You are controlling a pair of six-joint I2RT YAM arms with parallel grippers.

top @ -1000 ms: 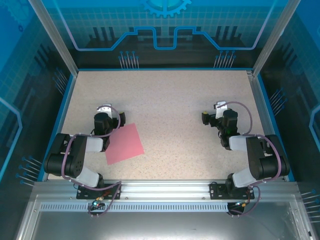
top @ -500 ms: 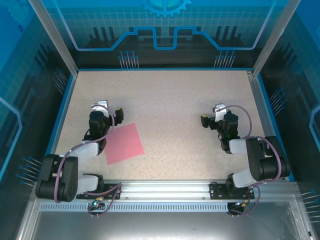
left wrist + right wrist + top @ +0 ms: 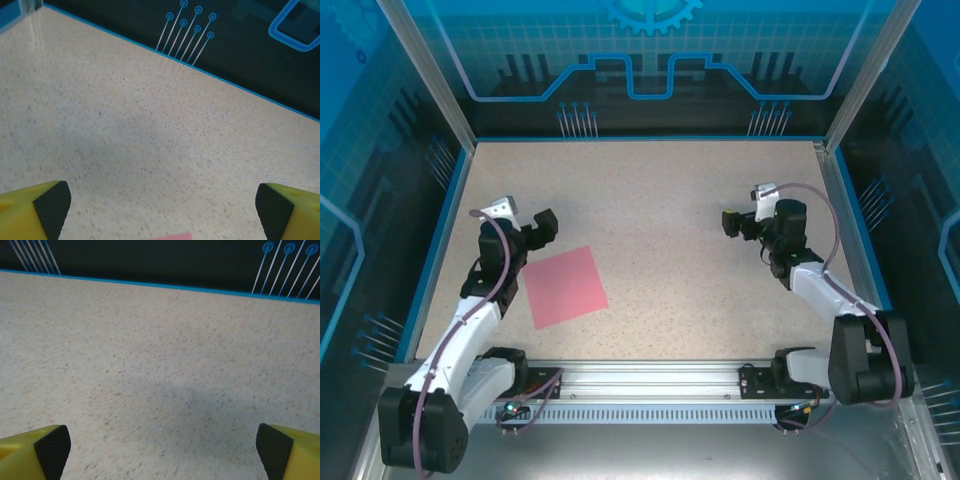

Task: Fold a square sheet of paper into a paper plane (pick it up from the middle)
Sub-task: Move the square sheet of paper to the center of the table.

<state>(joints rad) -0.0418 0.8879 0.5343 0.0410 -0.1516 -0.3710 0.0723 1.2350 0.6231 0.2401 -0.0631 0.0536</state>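
The square sheet of paper [image 3: 565, 287] lies flat and unfolded on the speckled worktop [image 3: 650, 190], left of centre and toward the near edge. The left tool [image 3: 532, 231] hangs just beyond the sheet's far edge, released with its fingers spread wide, and empty. The right tool [image 3: 736, 224] is likewise released and empty, well apart from the sheet on the worktop's right side.

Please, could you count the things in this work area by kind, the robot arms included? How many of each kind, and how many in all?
Square sheet of paper, pink-red, lying flat: 1
Robot arms, the left arm and the right arm: 2
Total: 3
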